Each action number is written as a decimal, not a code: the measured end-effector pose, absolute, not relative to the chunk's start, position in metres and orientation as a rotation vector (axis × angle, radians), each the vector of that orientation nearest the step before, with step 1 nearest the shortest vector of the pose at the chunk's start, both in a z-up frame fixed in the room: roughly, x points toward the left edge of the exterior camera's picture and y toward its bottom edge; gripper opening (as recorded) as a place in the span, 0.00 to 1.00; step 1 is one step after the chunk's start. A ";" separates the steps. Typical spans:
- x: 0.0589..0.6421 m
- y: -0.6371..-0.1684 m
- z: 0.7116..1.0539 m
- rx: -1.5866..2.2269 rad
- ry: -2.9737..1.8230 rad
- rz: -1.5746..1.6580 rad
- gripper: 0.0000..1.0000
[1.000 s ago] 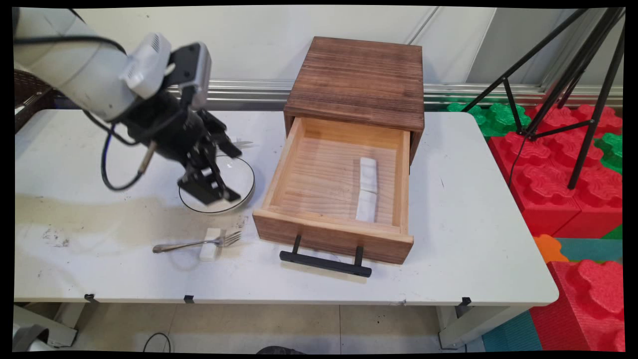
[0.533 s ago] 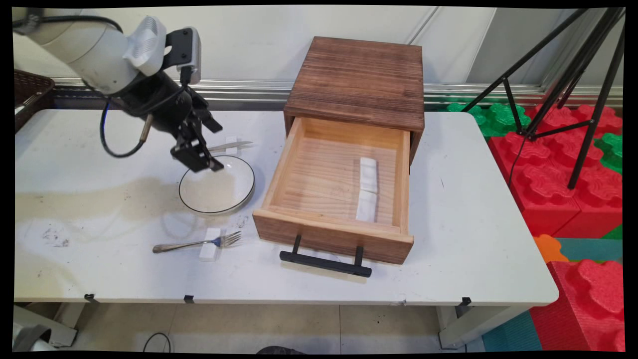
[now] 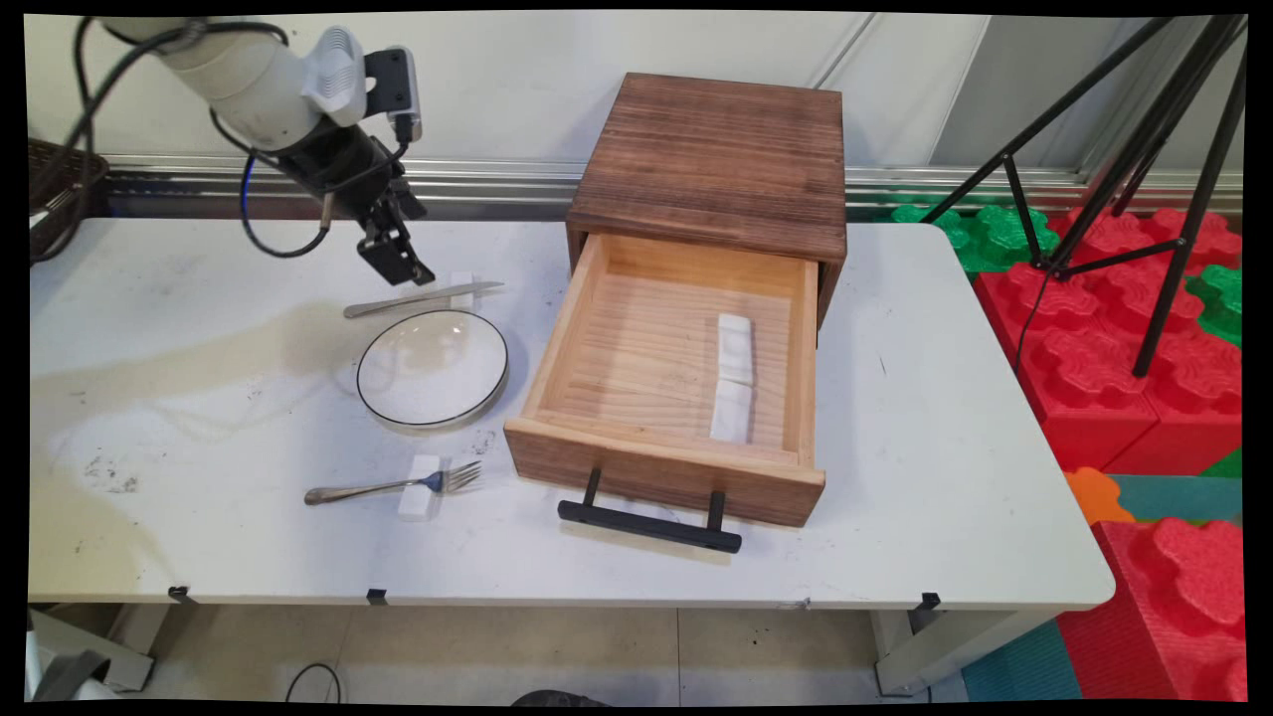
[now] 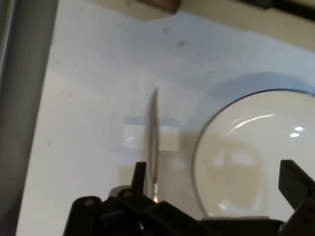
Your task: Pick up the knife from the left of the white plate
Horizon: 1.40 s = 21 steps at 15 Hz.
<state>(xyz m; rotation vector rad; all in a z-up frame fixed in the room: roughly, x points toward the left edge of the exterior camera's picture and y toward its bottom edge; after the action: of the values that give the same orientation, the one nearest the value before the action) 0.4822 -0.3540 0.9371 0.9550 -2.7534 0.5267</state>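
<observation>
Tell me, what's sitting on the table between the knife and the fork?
The plate, white with a dark rim, lies between the knife behind it and the fork in front. The main view shows this.

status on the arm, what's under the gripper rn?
Gripper open, empty, above the knife. Knife lies on a white block, beside the plate. Drawer open, two white blocks inside. Nothing between gripper and knife.

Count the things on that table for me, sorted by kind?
Cutlery: 2, a knife and a fork
Plates: 1
White blocks: 4
Drawer boxes: 1
Total: 8
</observation>
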 end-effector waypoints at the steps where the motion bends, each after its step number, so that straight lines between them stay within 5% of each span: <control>1: 0.487 -0.361 0.934 0.964 -2.761 0.532 1.00; 12: 0.537 -0.448 0.875 0.980 -2.861 0.435 1.00; 21: 0.556 -0.468 0.836 0.959 -2.872 0.298 1.00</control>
<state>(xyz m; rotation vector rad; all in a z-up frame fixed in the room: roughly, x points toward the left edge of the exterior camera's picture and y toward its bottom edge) 0.5558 -0.4677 0.8357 0.9591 -2.8718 0.2983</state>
